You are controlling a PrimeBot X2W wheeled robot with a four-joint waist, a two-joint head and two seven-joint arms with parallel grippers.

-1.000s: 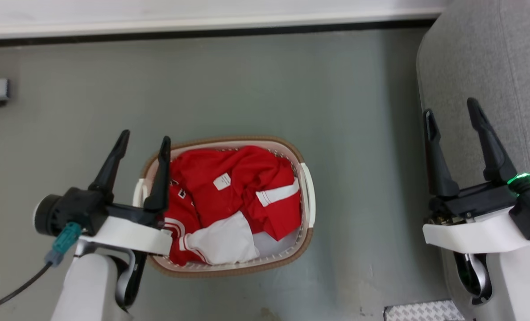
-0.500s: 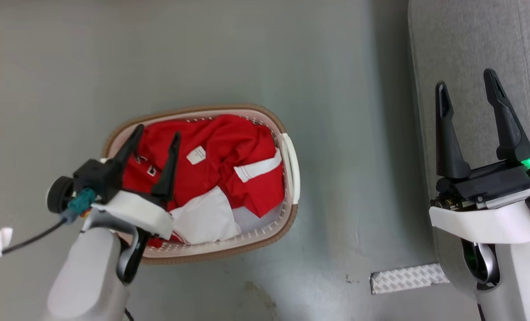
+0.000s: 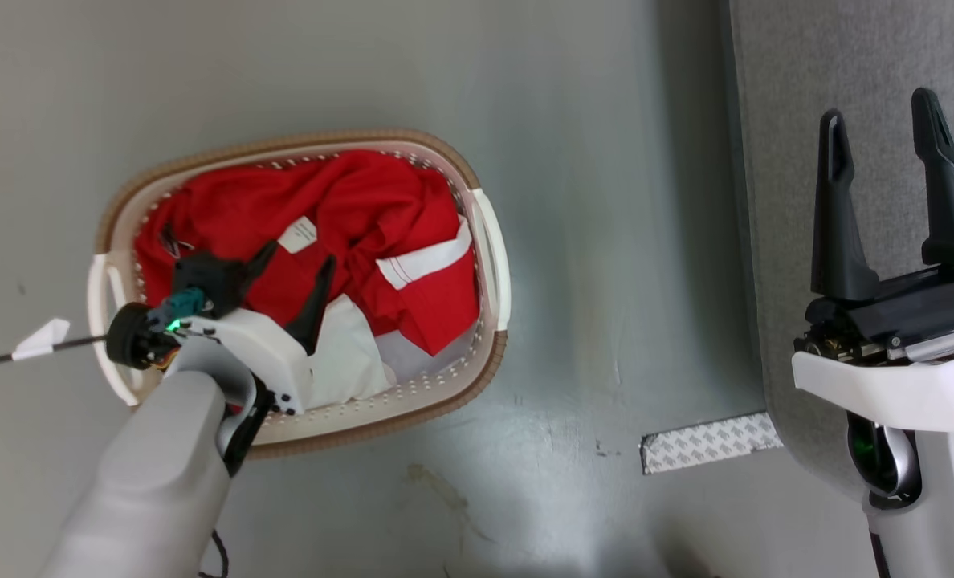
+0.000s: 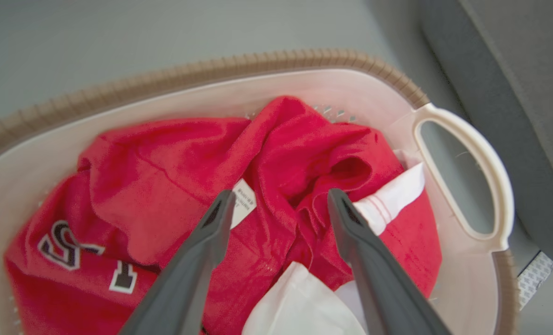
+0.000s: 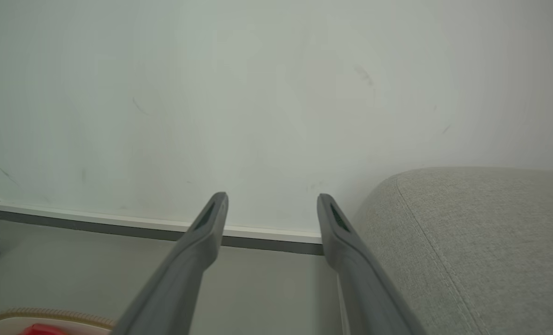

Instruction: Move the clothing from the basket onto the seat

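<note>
Reaching into the basket point(image 3: 284, 143), the left pincer point(image 3: 300, 255), jaws wide and empty, hangs just over the red clothing point(image 3: 364, 209) heaped inside, its tips straddling a raised fold beside the white label point(image 4: 244, 204). Step in hand: the first grasp. Next move calls for lowering and closing on that fold. The right pincer point(image 3: 878, 112), likewise wide and empty, hangs before the seat point(image 3: 782, 80).

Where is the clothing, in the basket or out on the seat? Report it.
In. The clothing lies crumpled inside the basket, under the open left gripper; no red shows on the visible part of the seat.
</note>
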